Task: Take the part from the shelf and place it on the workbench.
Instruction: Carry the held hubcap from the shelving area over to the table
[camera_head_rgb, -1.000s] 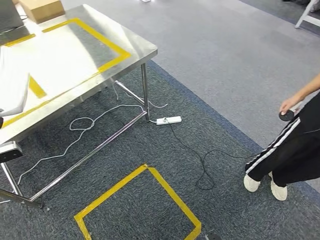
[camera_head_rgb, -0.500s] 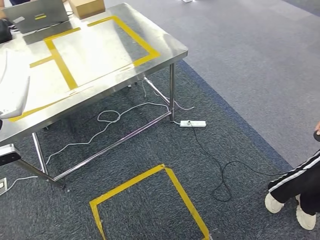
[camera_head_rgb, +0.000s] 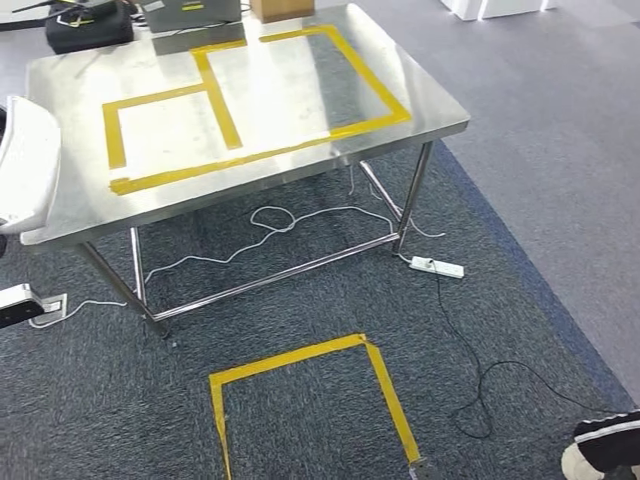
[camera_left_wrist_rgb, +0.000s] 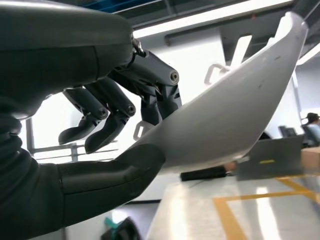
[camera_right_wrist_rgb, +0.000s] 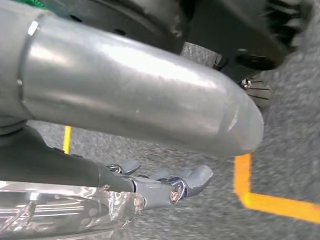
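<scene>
Carrying the curved white plastic part is the step we judge to be in hand: our left hand grips one end of it, thumb under the shell and dark fingers curled over its upper edge. In the head view the same part shows at our left side, overlapping the near left corner of the table. It is off the shelf but not yet set down.

Our right hand hangs beside us over the dark grey carpet; its fingers lie fairly straight and we see nothing in them, though crinkled clear wrap along the arm hides part of it.

Nearest on the floor is a square outline of yellow tape, which we take to be a standing mark in front of the bench. A person's white shoe shows at the far right.

Beyond stands the stainless steel table, its top marked with yellow tape rectangles. White cable and a white power strip lie beneath it.

At the far edge rest a black bag, a grey laptop and a brown cardboard box; we cannot see whether the box holds anything.

The next move, in our judgement, calls for squaring up to the table, reaching the left arm over a taped rectangle and lowering the part flat before letting go.
</scene>
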